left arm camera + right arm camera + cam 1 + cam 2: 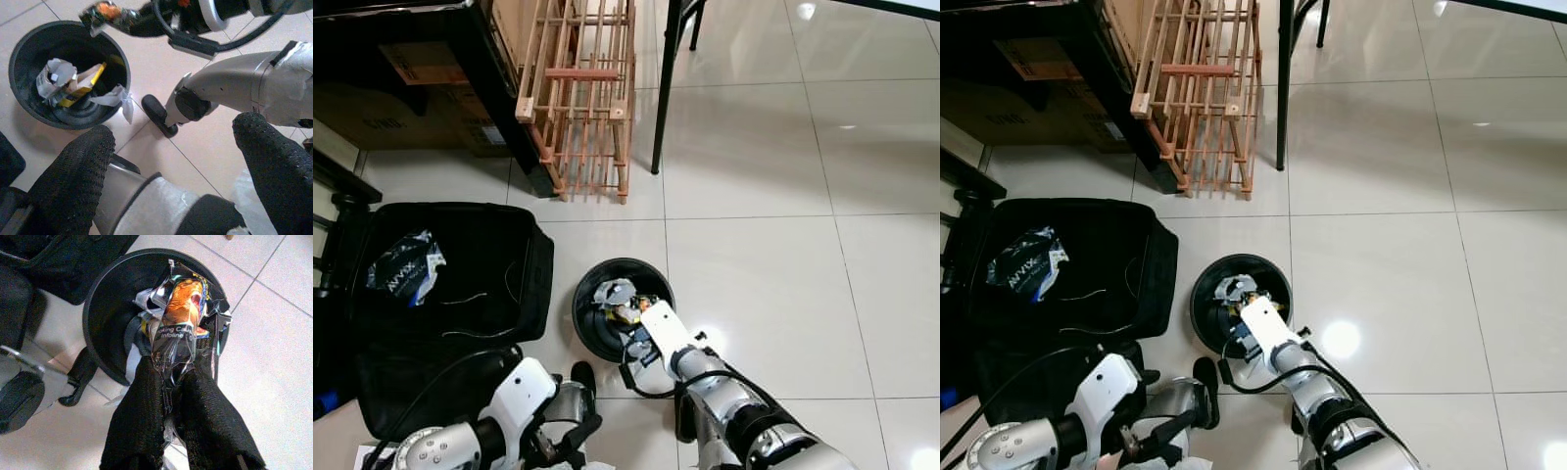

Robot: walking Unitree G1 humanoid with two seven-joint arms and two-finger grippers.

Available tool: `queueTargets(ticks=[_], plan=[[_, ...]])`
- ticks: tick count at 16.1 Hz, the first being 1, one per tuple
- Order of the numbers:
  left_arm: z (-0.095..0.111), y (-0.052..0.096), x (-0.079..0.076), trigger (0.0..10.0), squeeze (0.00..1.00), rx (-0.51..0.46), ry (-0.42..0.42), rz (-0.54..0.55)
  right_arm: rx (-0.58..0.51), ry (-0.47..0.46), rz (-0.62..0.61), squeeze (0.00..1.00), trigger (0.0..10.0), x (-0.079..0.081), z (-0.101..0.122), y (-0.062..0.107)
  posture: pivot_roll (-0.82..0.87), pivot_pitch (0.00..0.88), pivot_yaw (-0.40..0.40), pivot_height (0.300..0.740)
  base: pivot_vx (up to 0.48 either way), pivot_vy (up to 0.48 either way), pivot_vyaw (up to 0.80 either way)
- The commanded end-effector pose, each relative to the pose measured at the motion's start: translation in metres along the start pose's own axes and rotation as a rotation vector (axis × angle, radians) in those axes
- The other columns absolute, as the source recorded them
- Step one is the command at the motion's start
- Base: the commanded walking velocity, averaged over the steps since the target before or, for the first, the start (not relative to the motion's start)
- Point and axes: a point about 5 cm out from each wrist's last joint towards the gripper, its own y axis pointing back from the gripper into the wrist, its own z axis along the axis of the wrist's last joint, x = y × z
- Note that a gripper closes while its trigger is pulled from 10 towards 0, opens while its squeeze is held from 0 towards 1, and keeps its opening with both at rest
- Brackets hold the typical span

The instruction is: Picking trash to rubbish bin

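- Nearest you, your left gripper (pixel 171 161) hangs low by the robot's left leg with its two black fingers spread apart and nothing between them; it is well short of the bin and idle.
- Just beyond, your right gripper (pixel 176 382) has its fingers pinched together on a crinkled, shiny orange-and-silver snack wrapper (pixel 182 325). The wrapper's long axis runs straight out along the fingers, so its free end points away from the wrist.
- That free end sits over the mouth of the round black plastic rubbish bin (pixel 590 290). From the head camera the right gripper lies at the bin's near right rim, reaching in over the opening. The bin stands on the pale glossy tiled floor (pixel 773 196).
- Inside the bin you can see crumpled white paper and a yellow-and-white carton scrap (pixel 80 83) already lying on the bottom.
- The move turns on this: the wrapper is above the opening, with the bin directly below and slightly ahead of the fingers, so I judge a plain release should drop it in. A thin film like this could cling to the pads or drift onto the near rim.
- Farther left lies an open black soft suitcase (pixel 499 255) holding a blue-and-white plastic packet (pixel 406 266).
- Farthest off stands a wooden slatted rack (pixel 582 93).
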Motion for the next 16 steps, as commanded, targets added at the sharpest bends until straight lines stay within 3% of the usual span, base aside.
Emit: queueTargets(ticks=[1,2,16], plan=[[-0.008,0.004,-0.004,10.0,0.00,0.032,0.023,-0.008,0.008,-0.007,0.012,0.00,10.0,0.005,-0.004,0.001,0.27,0.458,0.058,0.740,0.000,0.000,0.00],[-0.009,0.004,-0.005,10.0,0.00,0.036,0.025,-0.007,-0.001,-0.011,0.012,0.97,10.0,0.005,-0.002,0.000,0.27,0.456,0.058,0.740,0.000,0.000,0.00],[-0.020,0.001,-0.001,10.0,0.00,0.064,0.020,0.002,-0.012,-0.030,0.020,1.00,10.0,0.007,-0.004,0.001,0.26,0.446,0.063,0.740,0.000,0.000,0.00]])
